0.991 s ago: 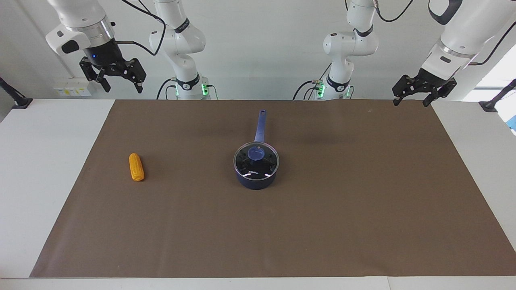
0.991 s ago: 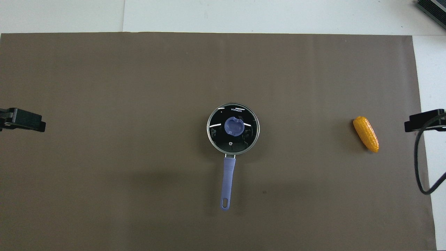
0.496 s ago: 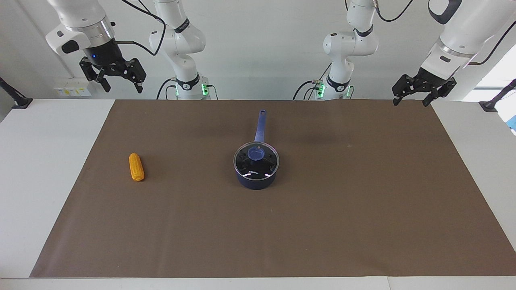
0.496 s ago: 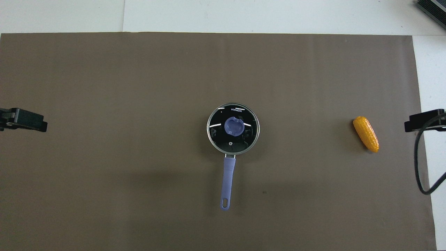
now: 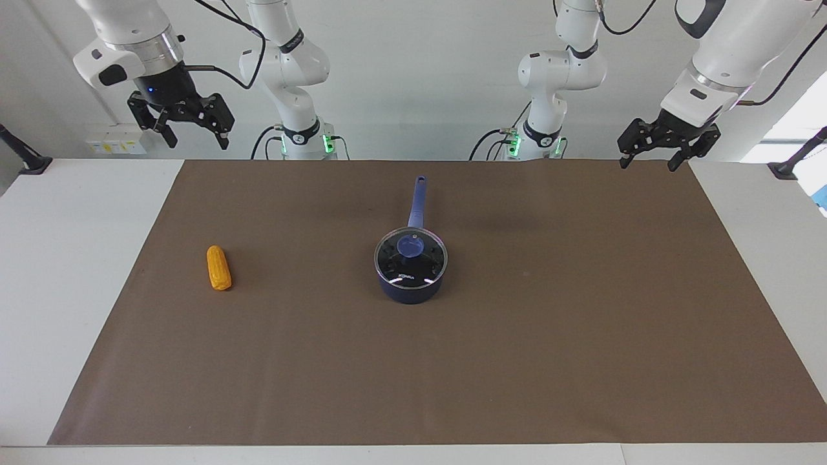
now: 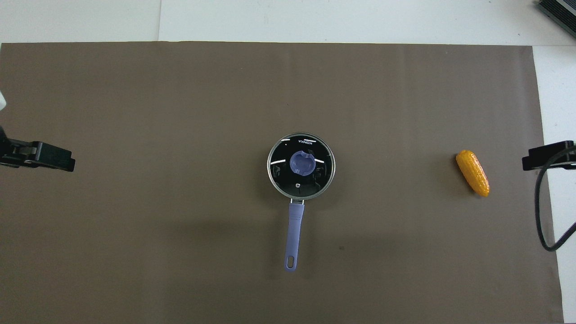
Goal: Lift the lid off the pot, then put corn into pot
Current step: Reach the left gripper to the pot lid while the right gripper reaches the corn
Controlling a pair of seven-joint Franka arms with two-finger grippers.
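The left end effector [image 5: 647,160] has shifted inward over the mat [image 5: 581,323], fingers spread wide; the right end effector [image 5: 194,134] waits, also wide. The lid [image 5: 411,258], lettered "KONKA", covers the pot [image 5: 411,290] mid-surface. The corn [image 5: 218,267] lies toward the right arm's end.

Take the pot [image 5: 411,279] as your landmark: it stands mid-mat on the brown mat [image 5: 517,361], the lid [image 5: 411,260] seated on it and closing the mouth, so nothing goes in from above. The blue knob [image 5: 410,245] has open air all round and above. The handle [image 5: 417,201] runs from the pot toward the robots, barring a low sweep there. Toward the right arm's end, the corn [image 5: 218,267] lies well apart from the pot, bare mat between. Both grippers, left [image 5: 647,158] and right [image 5: 195,139], hang spread high over the mat's opposite sides, midway along, clear of the pot.
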